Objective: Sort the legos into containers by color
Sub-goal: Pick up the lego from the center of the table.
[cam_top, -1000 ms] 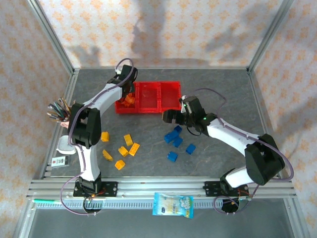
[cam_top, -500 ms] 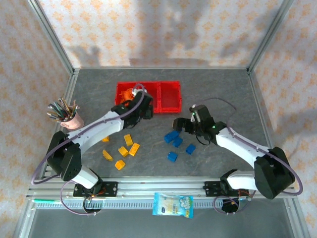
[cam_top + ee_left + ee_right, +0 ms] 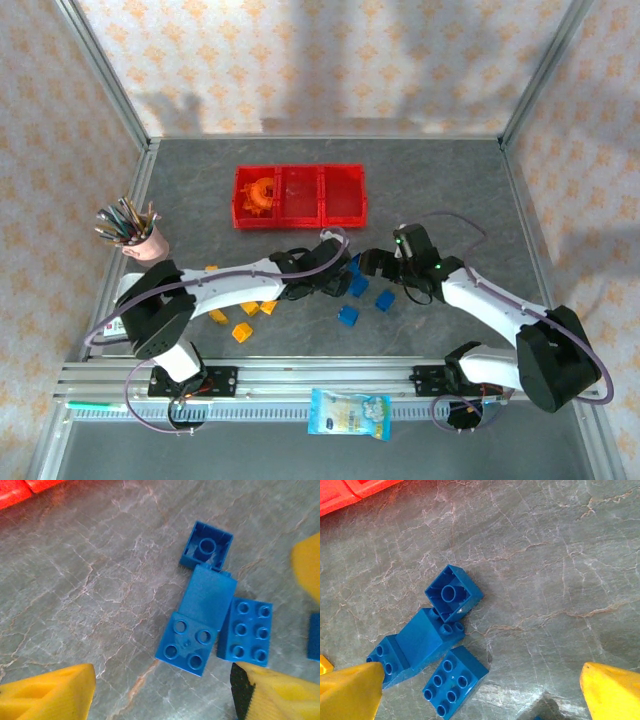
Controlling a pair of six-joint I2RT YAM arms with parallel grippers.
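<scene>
We read no text, number or brand anywhere. The pale blue and yellow plastic packet [image 3: 350, 413], lying just in front of the ridged metal rail [image 3: 300, 377] at the near edge, carried some printing, but it was too small for us to make out. On the blue plastic bricks [image 3: 187, 642] we could make out no lettering on the stud tops in the left wrist view.

White arm links [image 3: 232, 281], black joints [image 3: 556, 362], lilac cables [image 3: 450, 213], black gripper fingers [image 3: 50, 695] with yellow tips.
</scene>
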